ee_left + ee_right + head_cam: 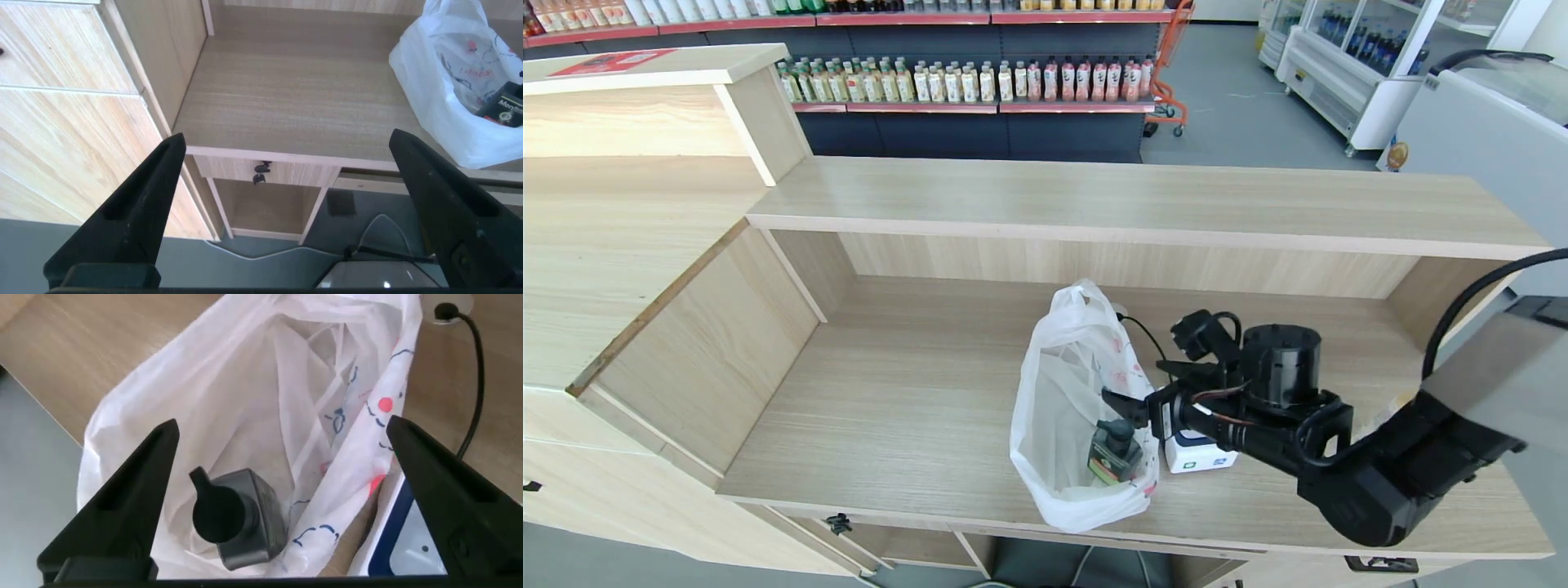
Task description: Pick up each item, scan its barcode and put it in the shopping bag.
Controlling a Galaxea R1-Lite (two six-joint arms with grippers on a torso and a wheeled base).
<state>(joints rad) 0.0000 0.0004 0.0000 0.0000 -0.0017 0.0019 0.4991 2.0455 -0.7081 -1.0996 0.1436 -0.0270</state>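
Inside the shopping bag (1058,392), dark bottle (233,518), just below the right claw (282,429), spread wide, empty.

wooden counter (890,392), bottle shelves (964,82), orange cart (1170,104), display freezers (1347,82)

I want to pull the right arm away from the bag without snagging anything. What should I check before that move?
1. Right tool open: ok, its jaws stand wide at the mouth of the shopping bag.
2. Bottle released: ok, it rests low in the bag, apart from both fingers.
3. Bag mouth open: ok, the plastic gapes around the bottle.
4. Scanner out of the arm's path: cannot tell, it sits right beside the bag, partly under the arm.
5. Left tool free: ok, open and holding nothing, off the front edge of the counter.
6. Bottle's barcode scanned: cannot tell.
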